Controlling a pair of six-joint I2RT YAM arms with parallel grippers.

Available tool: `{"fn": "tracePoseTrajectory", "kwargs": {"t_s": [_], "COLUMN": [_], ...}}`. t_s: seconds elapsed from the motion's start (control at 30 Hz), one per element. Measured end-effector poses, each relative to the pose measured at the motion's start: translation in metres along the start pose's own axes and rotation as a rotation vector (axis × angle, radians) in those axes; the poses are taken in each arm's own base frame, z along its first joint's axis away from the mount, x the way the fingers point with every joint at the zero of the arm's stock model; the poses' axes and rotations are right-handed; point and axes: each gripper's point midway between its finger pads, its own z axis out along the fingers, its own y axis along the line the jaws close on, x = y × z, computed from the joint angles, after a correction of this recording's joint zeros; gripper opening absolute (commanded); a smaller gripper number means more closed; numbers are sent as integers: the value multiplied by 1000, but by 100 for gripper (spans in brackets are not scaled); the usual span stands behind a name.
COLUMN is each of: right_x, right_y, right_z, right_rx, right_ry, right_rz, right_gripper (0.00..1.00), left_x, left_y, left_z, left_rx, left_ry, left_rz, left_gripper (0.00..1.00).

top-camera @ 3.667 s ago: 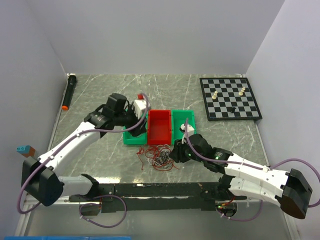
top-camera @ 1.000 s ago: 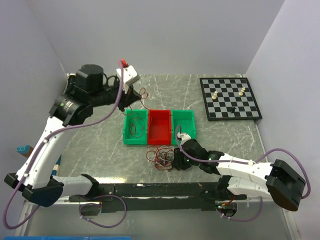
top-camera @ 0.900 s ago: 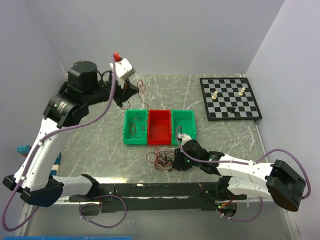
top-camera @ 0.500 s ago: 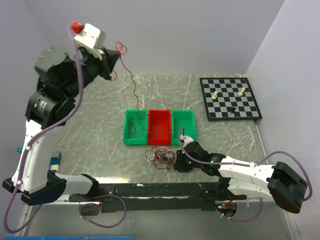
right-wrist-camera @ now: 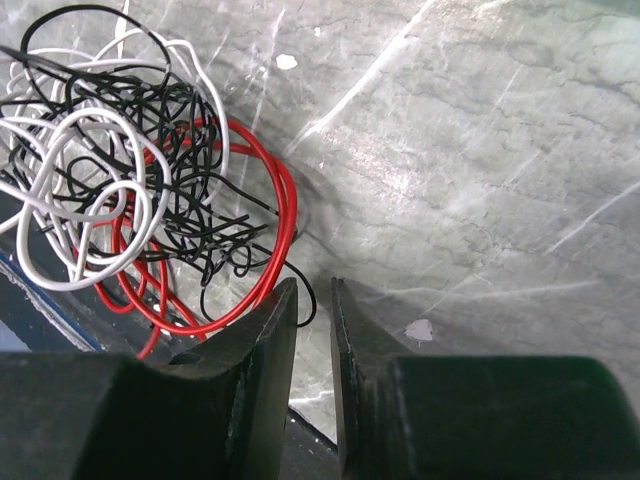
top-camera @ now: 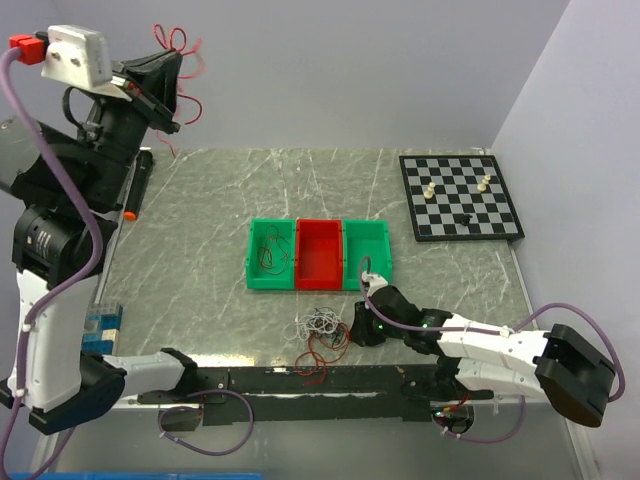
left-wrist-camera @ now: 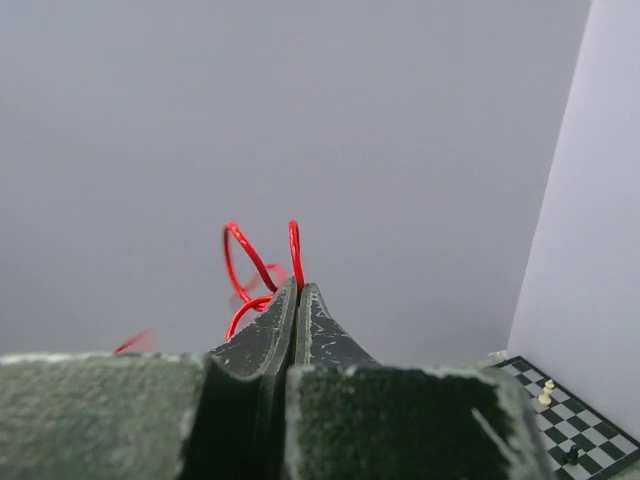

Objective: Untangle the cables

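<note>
Left gripper [left-wrist-camera: 297,292], high at 10 o'clock above the counter [top-camera: 200,200]: fingers together, clamped on a red cable [left-wrist-camera: 294,250]. Tangle [top-camera: 322,330] of red, white and black cables at the counter's 6 o'clock edge. Right gripper [right-wrist-camera: 315,295], at the tangle's 3 o'clock: fingers narrowly apart.

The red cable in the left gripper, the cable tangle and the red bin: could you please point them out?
red cable [left-wrist-camera: 295,252], left wrist view, its upright strand.
cable tangle [right-wrist-camera: 140,190], right wrist view, its middle.
red bin [top-camera: 320,258], top external view, its bare floor.
</note>
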Motion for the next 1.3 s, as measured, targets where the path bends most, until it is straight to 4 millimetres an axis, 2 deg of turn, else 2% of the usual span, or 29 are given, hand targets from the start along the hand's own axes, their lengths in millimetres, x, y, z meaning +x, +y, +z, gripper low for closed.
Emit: {"fn": "tracePoseTrajectory", "kwargs": {"t_s": [0.1,0.2,0.43,0.53,0.63,0.73,0.9,1.17,1.3], "right_x": [1,1,-8,-10,-10,-12,-14,-15,-15], "right_y": [1,1,5,5,3,3,3,2,2], "right_z": [0,-2,-11,-13,-14,-16,-16,-16,-16], "right_rx": [-2,-4,-22,-17,-9,-7,-5,-1,-1], "right_ry": [0,-3,-52,-64,-66,-75,-85,-90,-90], "right_rz": [0,0,-5,-5,-5,-5,-4,-4,-4], "right_gripper": [27,27,27,27,27,27,27,27,27], "left_x": [-7,7,97,146,180,200,202,174,151], "left_y": [-3,-4,-7,-9,-9,-10,-11,-13,-12], "left_z": [-3,-7,-14,-14,-19,-22,-19,-3,9], "left_rx": [17,23,31,36,35,35,35,38,38], "left_ry": [-22,2,196,302,377,424,426,354,299], "left_rz": [-5,-4,16,26,34,39,23,12,24], "left_gripper": [1,1,1,1,1,1,1,1,1]}}
